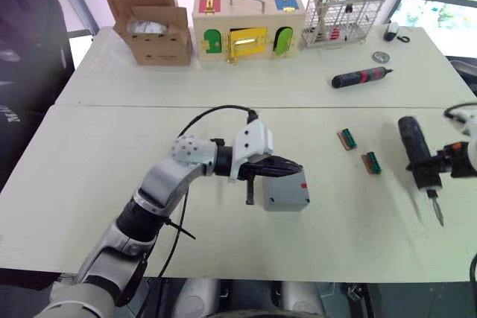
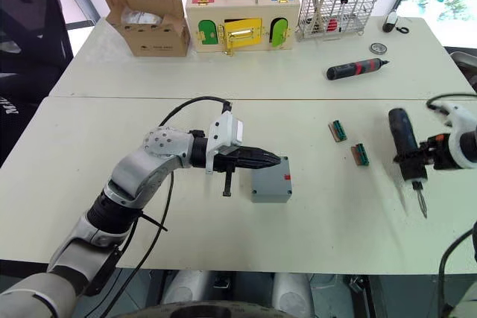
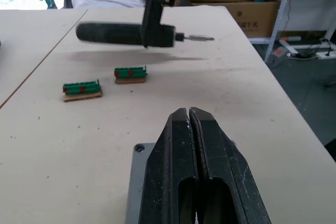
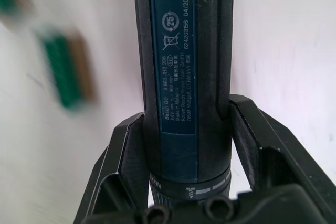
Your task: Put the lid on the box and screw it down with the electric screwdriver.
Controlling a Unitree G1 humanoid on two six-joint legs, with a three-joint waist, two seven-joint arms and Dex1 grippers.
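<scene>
Left eye view shows the box [image 1: 286, 192] near the front middle of the table [image 1: 104, 147], a small grey square with a red mark on its side, and we think the lid [image 3: 137, 182] already lies on it, because the top looks flat and closed with a screw hole at the corner in the left wrist view. The left gripper [image 1: 289, 168] rests over the top of the box with its two fingers pressed together and nothing between them, so we judge it is holding the lid down. The right gripper [image 4: 181, 129] clasps the screwdriver [image 1: 414, 150] by its black body, well apart from the box, nearly level, bit pointing toward us. We judge the screwing step is starting; next the bit must come to a corner hole, upright. Two green connectors [image 1: 347, 139] lie between.
</scene>
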